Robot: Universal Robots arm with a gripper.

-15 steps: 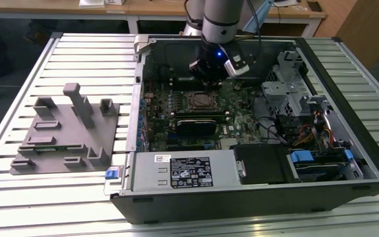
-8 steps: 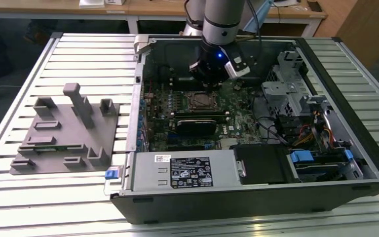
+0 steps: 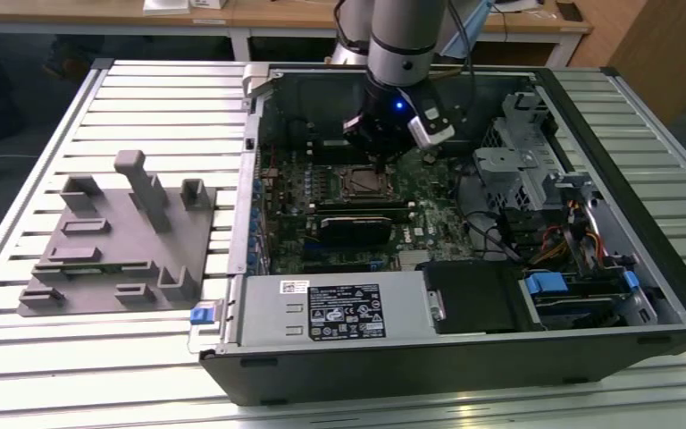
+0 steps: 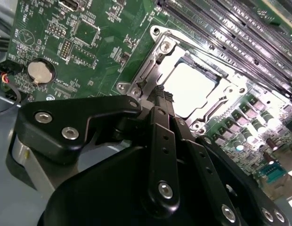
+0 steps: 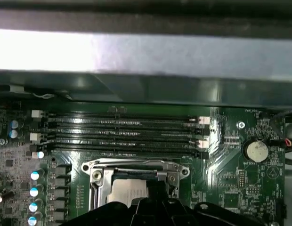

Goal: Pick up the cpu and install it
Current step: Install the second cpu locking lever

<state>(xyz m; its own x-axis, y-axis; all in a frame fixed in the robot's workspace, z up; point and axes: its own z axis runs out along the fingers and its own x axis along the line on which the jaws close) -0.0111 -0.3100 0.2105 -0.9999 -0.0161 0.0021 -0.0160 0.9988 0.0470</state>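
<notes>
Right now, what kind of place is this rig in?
Likely a lab or workshop bench: slatted aluminium table, open computer case with its motherboard exposed, wooden desks behind.

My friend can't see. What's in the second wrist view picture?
A pale silvery cpu lies in its metal-framed socket on a green circuit board. The robot's black gripper sits just in front of it. A round coin battery is on the board too.
</notes>
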